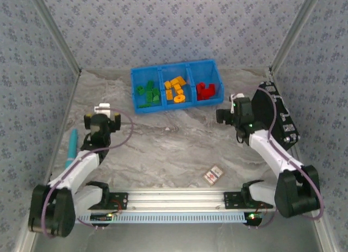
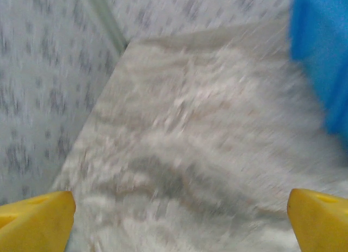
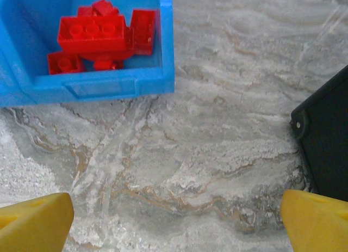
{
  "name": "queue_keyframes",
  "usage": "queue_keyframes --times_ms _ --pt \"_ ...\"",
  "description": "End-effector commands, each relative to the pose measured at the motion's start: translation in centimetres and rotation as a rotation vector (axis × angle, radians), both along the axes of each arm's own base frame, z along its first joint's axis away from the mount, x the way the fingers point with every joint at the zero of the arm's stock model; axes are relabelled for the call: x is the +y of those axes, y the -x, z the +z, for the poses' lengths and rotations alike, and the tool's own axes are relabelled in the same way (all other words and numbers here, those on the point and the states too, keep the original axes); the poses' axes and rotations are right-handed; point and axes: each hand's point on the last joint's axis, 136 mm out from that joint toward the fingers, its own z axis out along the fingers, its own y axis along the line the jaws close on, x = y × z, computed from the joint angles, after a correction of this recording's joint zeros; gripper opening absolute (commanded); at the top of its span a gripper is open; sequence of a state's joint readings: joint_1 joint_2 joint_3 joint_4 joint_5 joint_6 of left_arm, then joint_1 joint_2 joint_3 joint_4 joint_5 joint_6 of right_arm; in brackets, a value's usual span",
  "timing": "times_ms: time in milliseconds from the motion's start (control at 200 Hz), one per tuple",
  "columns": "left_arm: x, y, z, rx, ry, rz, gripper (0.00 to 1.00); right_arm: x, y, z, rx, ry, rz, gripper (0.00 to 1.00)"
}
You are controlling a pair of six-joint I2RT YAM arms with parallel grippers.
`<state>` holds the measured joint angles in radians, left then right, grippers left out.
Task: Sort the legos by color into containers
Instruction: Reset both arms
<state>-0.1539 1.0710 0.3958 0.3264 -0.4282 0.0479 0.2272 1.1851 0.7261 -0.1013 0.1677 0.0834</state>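
The blue container (image 1: 163, 107) stands at the back middle of the table, divided into three compartments. Green legos (image 1: 148, 95) lie in its left compartment, orange-yellow legos (image 1: 176, 90) in the middle one, red legos (image 1: 205, 90) in the right one. My left gripper (image 1: 102, 114) hovers over bare table left of the bin, open with nothing between its yellow fingers (image 2: 38, 222); the bin's blue wall (image 2: 321, 56) shows blurred at the upper right. My right gripper (image 1: 224, 115) is open and empty just right of the bin, with the red legos (image 3: 100, 37) in their compartment (image 3: 98, 86) ahead.
A teal cylinder (image 1: 71, 148) lies along the left edge near the left arm. A red-and-white card (image 1: 213, 175) lies flat at the front right. A black case (image 1: 277, 116) leans by the right wall, its corner (image 3: 326, 143) close to my right gripper.
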Motion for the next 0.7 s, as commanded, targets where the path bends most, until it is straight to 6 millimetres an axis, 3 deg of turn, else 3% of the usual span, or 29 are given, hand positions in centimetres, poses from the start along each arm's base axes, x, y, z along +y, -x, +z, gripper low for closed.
queue_keyframes --times_ms 0,50,180,300,335,420,600,695 --pt "2.8 -1.5 0.0 -0.197 0.123 0.126 1.00 0.8 -1.3 3.4 -0.224 -0.034 0.050 0.99" --pt "2.9 -2.0 -1.6 -0.172 0.132 0.114 1.00 0.7 -1.1 3.4 -0.239 -0.032 0.046 0.99" --pt "2.6 -3.6 -3.3 -0.158 0.164 0.084 1.00 -0.1 -0.3 2.3 -0.232 -0.019 0.012 0.99" --pt "0.9 -4.8 -5.2 -0.098 0.167 -0.022 1.00 -1.1 0.5 0.6 -0.228 -0.013 -0.026 0.99" --pt "0.6 -5.3 -4.6 -0.142 0.161 -0.051 1.00 -1.4 0.8 0.2 -0.230 -0.013 -0.039 0.99" --pt "-0.8 -6.1 -5.4 -0.047 0.210 -0.150 1.00 -2.4 1.3 -0.2 -0.242 -0.010 -0.090 0.99" --pt "-0.5 -5.9 -5.4 -0.040 0.240 -0.160 1.00 -4.0 1.4 -0.1 -0.291 -0.002 -0.120 0.99" --pt "-0.5 -5.9 -5.4 -0.042 0.239 -0.158 1.00 -5.0 1.5 -1.8 -0.250 0.012 -0.115 0.99"
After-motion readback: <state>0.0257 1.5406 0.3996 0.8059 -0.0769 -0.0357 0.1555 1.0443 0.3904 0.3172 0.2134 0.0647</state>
